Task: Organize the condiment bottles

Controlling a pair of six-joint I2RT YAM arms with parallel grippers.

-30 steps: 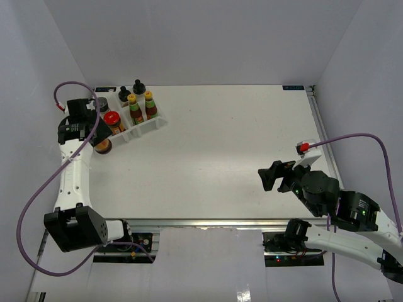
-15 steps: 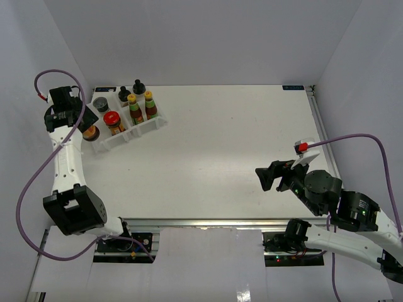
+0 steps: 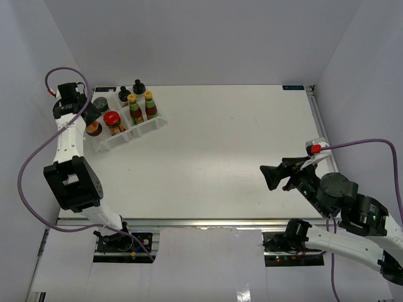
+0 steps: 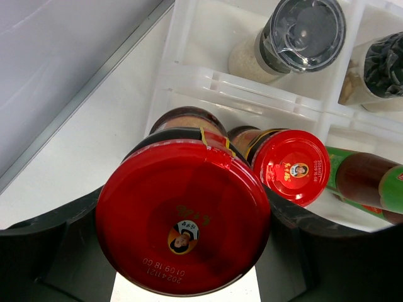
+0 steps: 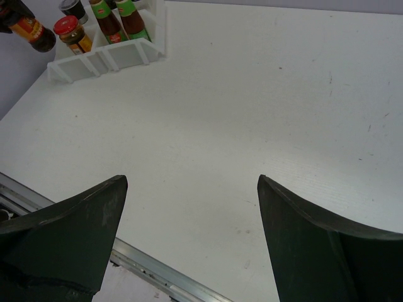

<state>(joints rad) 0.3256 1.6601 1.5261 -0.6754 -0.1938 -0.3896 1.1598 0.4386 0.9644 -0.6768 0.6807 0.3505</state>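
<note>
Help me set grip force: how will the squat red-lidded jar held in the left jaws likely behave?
The squat red-lidded jar looks like glass holding dark sauce, so probably heavy for its size and breakable. Its smooth round wall might slip or twist between the left jaws. Being squat, it should resist tipping once set down.

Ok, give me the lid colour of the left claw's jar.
Red; the jar shows best in the left wrist view.

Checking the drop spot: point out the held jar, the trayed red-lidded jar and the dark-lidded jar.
held jar (image 4: 182, 220), left wrist view, lid centre.
trayed red-lidded jar (image 4: 291, 167), left wrist view, lid centre.
dark-lidded jar (image 4: 304, 31), left wrist view, cap top.
</note>
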